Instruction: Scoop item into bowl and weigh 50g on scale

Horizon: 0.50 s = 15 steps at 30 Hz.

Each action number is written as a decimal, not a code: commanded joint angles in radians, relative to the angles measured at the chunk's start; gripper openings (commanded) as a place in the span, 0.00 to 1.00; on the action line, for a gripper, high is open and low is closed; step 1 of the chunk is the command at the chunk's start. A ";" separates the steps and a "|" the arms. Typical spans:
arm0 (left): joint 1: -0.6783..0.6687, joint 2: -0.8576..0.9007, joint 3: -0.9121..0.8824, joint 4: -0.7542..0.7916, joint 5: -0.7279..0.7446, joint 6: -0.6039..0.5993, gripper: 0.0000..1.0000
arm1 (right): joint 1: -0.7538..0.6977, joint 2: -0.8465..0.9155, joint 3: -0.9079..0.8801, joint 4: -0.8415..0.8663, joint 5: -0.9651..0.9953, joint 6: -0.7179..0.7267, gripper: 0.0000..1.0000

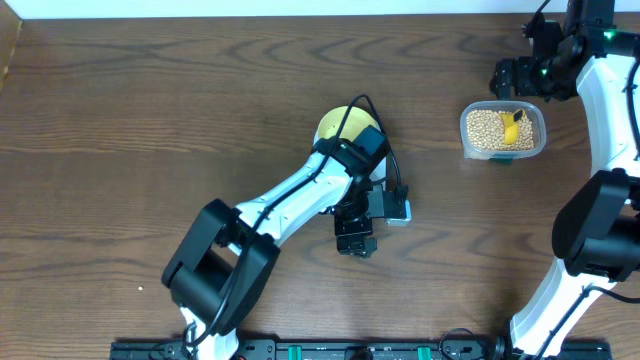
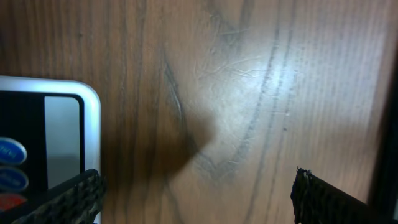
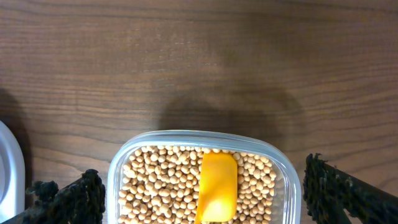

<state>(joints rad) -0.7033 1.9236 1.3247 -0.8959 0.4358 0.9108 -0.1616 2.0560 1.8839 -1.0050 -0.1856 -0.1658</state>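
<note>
Checking progress, I judged scooping unstarted: beans (image 3: 161, 180) and scoop (image 3: 217, 183) lay in the tub (image 3: 186, 138) below the wide-apart right gripper (image 3: 202, 182); the left gripper (image 2: 196, 199), equally apart and empty, hovered by scale (image 2: 68, 130) and bowl (image 1: 338, 124).

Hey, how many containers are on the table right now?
2. A clear tub of beans at the far right, and a pale yellow-green bowl mid-table, partly under the left arm, which could hide more.

Table (image 1: 120, 130): dark brown wood grain, filling nearly every view
Far edge: pale strip (image 1: 250, 8) (wall or floor, cannot tell)
Light: soft glare on the wood
</note>
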 commanded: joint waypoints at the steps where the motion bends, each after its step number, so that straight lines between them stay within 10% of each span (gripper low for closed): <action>1: 0.002 0.030 0.018 -0.011 -0.036 0.020 0.98 | -0.001 0.001 0.009 -0.001 0.000 0.003 0.99; 15: 0.028 0.106 0.018 0.020 -0.166 0.020 0.98 | -0.001 0.001 0.009 -0.001 0.000 0.003 0.99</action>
<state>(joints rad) -0.6952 2.0033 1.3262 -0.9115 0.3595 0.9184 -0.1616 2.0560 1.8839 -1.0054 -0.1852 -0.1658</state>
